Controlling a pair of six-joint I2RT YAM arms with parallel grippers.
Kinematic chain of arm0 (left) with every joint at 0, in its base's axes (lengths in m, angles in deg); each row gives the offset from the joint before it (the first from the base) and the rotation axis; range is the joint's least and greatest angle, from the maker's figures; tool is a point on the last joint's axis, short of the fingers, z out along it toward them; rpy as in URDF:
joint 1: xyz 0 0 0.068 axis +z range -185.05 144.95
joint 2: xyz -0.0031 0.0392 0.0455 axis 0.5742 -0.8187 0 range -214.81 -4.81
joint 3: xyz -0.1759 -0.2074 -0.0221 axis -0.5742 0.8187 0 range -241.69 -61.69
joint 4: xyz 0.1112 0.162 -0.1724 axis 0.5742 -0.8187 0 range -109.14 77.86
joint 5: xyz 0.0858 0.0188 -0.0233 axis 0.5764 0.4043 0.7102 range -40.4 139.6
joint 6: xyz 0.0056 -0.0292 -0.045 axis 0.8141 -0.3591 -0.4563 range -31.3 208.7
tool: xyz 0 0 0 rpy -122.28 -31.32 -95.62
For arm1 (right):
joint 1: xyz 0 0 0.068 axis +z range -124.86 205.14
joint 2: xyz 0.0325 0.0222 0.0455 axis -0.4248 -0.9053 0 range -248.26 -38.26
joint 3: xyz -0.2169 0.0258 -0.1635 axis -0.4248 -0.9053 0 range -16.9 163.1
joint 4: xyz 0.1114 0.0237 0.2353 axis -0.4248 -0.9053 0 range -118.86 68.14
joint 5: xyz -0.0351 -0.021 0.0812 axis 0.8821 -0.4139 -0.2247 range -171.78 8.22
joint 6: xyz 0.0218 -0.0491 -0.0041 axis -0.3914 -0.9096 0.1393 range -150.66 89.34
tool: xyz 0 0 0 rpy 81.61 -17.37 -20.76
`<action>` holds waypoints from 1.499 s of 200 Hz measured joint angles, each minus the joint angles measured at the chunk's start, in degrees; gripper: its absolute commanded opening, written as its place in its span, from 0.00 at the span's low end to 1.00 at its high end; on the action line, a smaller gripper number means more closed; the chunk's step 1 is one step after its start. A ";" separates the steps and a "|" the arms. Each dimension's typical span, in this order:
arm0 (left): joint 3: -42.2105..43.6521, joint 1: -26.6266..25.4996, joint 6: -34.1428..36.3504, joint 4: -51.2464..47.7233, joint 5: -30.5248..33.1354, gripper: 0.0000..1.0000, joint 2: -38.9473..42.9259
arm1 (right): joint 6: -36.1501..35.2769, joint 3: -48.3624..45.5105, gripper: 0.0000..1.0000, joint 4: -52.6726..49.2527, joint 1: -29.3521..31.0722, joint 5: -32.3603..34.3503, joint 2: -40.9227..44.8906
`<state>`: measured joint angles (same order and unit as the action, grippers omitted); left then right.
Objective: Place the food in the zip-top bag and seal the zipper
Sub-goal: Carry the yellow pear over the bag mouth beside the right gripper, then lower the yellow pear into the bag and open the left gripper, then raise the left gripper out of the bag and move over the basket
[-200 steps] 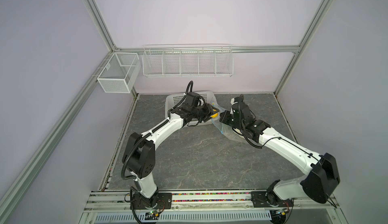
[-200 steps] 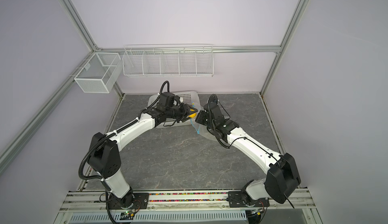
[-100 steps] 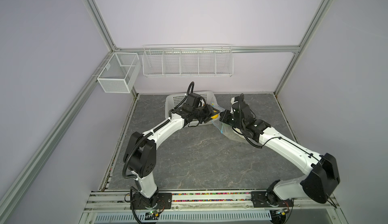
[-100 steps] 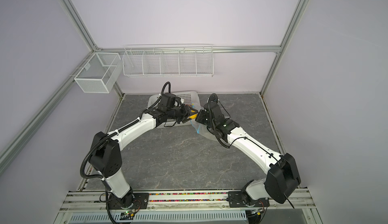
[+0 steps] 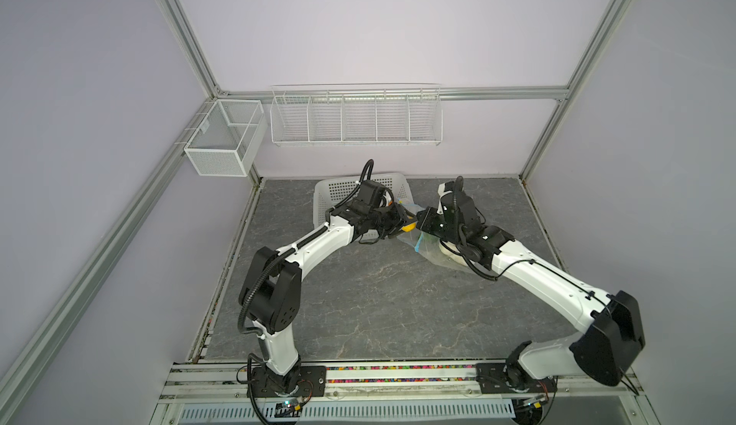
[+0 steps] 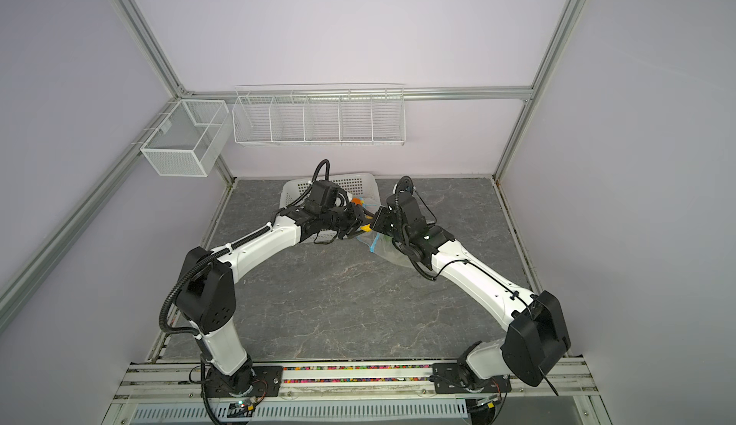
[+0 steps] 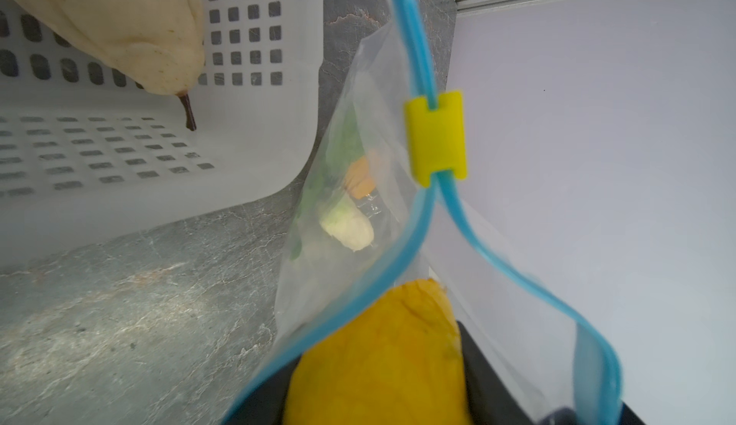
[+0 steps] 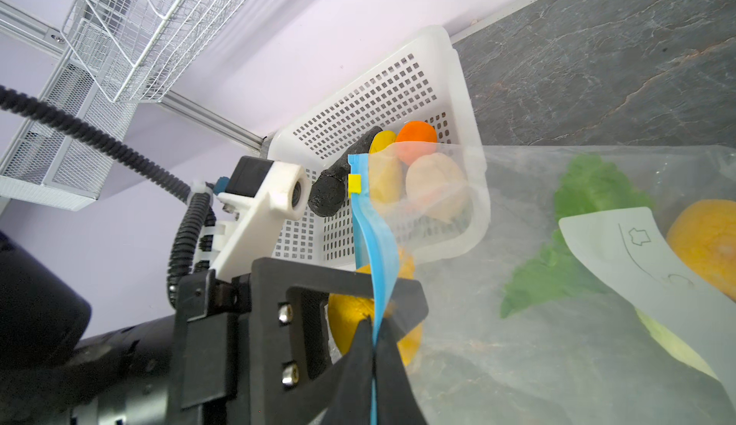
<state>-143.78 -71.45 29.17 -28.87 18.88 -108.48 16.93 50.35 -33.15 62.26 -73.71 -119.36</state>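
Right tool (image 8: 374, 347): is pinching the zipper (image 8: 378, 251) flat between clenched tips, holding that lip up.
Left tool (image 7: 372, 383): is clasping a yellow fruit (image 7: 382, 323) across its middle, just beside the right tool, between the two parted lips.
Fruit: is looking firm, smooth and light. It is probably prone to squirting out if squeezed off-centre, so a mid-body hold suits it.
Bag (image 8: 517, 323): is hanging limp ahead of both tools. The thin film is crumpling and giving no support, so it is best taken by the stiffer zipper.
Slider (image 7: 436, 138): is sitting further along the zipper, beyond the left tool. It is a small hard tab, best pinched by its flat sides.
Contents: lettuce (image 8: 589, 192) and an orange (image 8: 705, 244) are lying deeper in the bag, past the right tool.
Basket (image 7: 247, 156): is standing beyond the bag, holding a pear (image 7: 131, 25) and other pieces.
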 measured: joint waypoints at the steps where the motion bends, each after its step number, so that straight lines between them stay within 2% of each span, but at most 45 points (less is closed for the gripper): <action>1: 0.00 0.00 0.02 0.00 0.00 0.43 0.00 | 0.00 0.00 0.06 0.00 0.00 0.00 0.00; 31: -0.44 -0.04 0.22 -0.50 0.02 0.46 -0.17 | 0.00 0.00 0.06 0.00 0.00 0.00 0.00; 88: -0.63 -0.26 0.74 -1.20 0.42 0.66 -0.17 | 0.00 0.00 0.06 0.00 0.00 -0.02 0.00; 113: -0.68 -0.37 0.76 -1.22 0.46 0.72 -0.22 | 0.00 0.00 0.06 0.00 0.00 -0.04 0.00; 208: -0.74 -0.42 1.75 -2.16 1.36 0.73 -0.26 | -0.02 0.00 0.06 0.00 0.00 -0.20 0.00; 245: -0.74 -0.42 4.42 -4.98 4.76 0.73 0.87 | -0.13 -0.13 0.06 -0.09 0.00 0.02 0.81; 300: -0.74 -0.48 9.35 -9.33 11.45 0.73 7.61 | -1.79 -0.72 0.06 -1.14 0.00 0.28 3.43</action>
<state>-144.52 -71.93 38.52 -38.20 30.33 -100.88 15.14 49.63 -34.29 62.26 -73.42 -115.93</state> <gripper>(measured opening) 0.717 0.063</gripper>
